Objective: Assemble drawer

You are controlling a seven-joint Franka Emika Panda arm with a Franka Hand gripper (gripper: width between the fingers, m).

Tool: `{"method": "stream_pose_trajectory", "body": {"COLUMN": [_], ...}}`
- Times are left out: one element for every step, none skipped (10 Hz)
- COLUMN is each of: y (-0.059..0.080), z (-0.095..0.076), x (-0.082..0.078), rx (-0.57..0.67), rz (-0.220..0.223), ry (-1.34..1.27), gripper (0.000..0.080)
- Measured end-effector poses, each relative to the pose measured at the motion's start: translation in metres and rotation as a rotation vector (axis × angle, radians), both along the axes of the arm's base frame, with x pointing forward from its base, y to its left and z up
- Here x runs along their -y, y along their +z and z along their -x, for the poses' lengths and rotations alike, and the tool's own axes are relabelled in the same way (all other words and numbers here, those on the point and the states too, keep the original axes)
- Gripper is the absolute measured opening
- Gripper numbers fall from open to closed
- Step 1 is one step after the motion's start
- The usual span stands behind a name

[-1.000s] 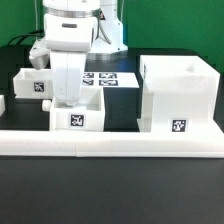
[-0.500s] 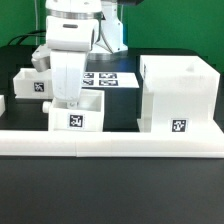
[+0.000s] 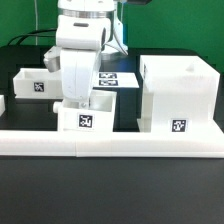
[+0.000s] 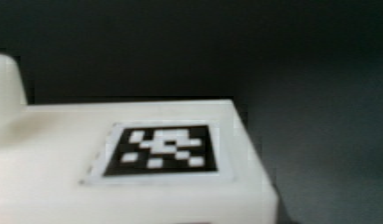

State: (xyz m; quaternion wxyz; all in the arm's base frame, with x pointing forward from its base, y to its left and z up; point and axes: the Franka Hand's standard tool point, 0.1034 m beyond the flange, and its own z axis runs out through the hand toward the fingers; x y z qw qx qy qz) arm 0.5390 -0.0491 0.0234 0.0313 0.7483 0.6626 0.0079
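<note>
Exterior view: the gripper (image 3: 76, 101) reaches down at the small white plastic open-top tray (image 3: 86, 119), which sits near the counter's front edge, just behind the long white border wall (image 3: 120, 146). Since half a second ago, tray and arm have shifted together toward the exterior view's right, nearer the large white boxy plastic casing (image 3: 178, 96). A gap remains, so insertion looks still ahead.

Wrist view: only the tray's blurred, tagged white surface (image 4: 63, 125) shows. I cannot tell how far the fingers are open.

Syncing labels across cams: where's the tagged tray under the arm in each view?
Exterior view: tray just behind the border wall, to the exterior view's left of the casing.
Wrist view: probably the same tray, close up.
Shared landmark: the tray's square tag.
</note>
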Motion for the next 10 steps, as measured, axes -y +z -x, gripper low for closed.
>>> {"method": "stream_pose_trajectory", "body": {"y": [-0.003,-0.003,-0.005,-0.004,-0.002,-0.004,-0.004,-0.004,-0.004,-0.004], "z": [0.005,0.005,0.003,-0.001,-0.005,-0.003,-0.002,-0.002,-0.002,-0.002], "x": [0.000,0.000,-0.008,-0.019,-0.023,-0.020,-0.019,-0.019,-0.019,-0.021], "rx": [-0.015,-0.015,-0.012,-0.031,-0.030,-0.034,-0.035,-0.035,-0.036,-0.041], "rz": [-0.001,-0.001,-0.004,-0.012,-0.013,-0.012,-0.012,-0.012,-0.012,-0.012], "ry": [-0.005,-0.006,0.002,0.008,0.018,0.011,0.009,0.009,0.009,0.016], "gripper": [0.0041,0.0041,0.0041,0.0041,0.0041,0.0041,0.0041,0.0041,0.0041,0.0041]}}
